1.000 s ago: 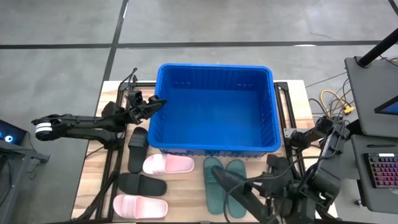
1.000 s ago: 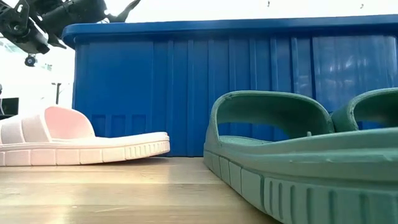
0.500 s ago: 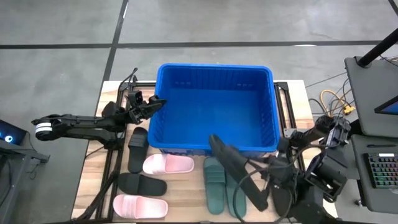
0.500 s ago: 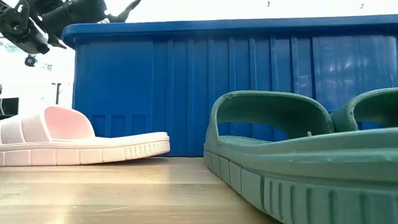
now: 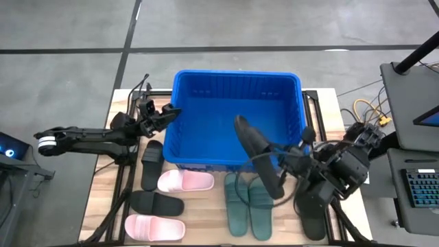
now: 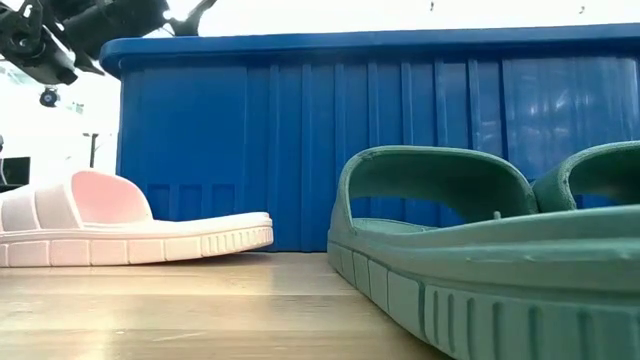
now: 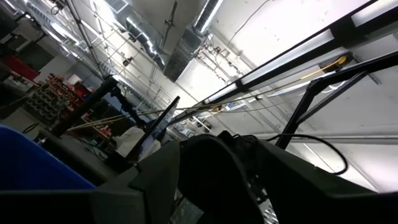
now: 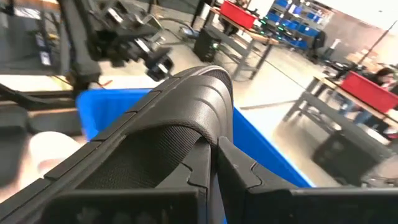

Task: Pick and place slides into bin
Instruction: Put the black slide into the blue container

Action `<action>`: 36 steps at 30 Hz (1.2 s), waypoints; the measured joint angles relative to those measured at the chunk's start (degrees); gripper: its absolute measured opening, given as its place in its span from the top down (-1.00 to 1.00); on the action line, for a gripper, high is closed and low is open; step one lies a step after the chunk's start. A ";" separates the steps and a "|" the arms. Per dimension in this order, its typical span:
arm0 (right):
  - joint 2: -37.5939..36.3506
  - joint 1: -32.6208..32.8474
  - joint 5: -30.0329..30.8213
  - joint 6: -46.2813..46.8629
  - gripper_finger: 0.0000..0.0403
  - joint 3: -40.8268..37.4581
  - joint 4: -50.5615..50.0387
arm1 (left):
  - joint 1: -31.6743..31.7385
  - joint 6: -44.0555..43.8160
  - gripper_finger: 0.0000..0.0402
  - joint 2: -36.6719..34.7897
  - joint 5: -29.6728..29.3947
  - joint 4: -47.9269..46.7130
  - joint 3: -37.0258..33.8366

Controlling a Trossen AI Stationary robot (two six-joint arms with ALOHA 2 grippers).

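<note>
The blue bin (image 5: 206, 96) stands mid-table and also shows in the low view (image 6: 300, 140). My right gripper (image 5: 288, 167) is shut on a black slide (image 5: 255, 152) raised over the bin's near wall. My left gripper (image 5: 167, 114) hangs open and empty at the bin's left rim. On the table lie two pink slides (image 5: 185, 181) (image 5: 154, 227), two green slides (image 5: 236, 206) (image 5: 261, 209), and black slides (image 5: 152, 163) (image 5: 156, 203). Another black slide (image 5: 312, 218) lies under my right arm. My right gripper holds the black slide by its right long edge (image 5: 278, 168), nearer its far end, and comes at it level from the table's right. The slide is lifted clear and tilted, its far end (image 5: 240, 123) over the bin. Its strap (image 8: 193, 99) shows behind the fingertips in the wrist view.
The bin fills the table's far middle, and its ribbed near wall stands right behind the pink slide (image 6: 130, 225) and green slides (image 6: 450, 260). Bare wood shows between the pink and green slides. A laptop stand (image 5: 411, 103) and cables (image 5: 367, 113) are off the right edge.
My right gripper has carried the black slide up and away from the table's near edge toward the bin. The slide has gone from low over the green slides to hanging tilted over the bin's near wall.
</note>
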 joint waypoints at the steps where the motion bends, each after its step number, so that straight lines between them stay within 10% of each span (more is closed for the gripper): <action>1: -0.27 -0.53 -0.08 -0.02 0.96 0.00 -0.86 | 0.00 0.02 0.00 -0.38 0.00 0.01 -0.01; 15: -4.23 -17.65 -8.09 -9.31 0.96 -0.11 -1.33 | 0.04 18.90 0.00 -5.16 -3.73 -0.08 0.52; 36: -4.09 -41.00 -15.75 -23.61 0.96 -16.91 -1.29 | 0.13 22.11 0.00 -6.18 -5.57 -0.63 -0.35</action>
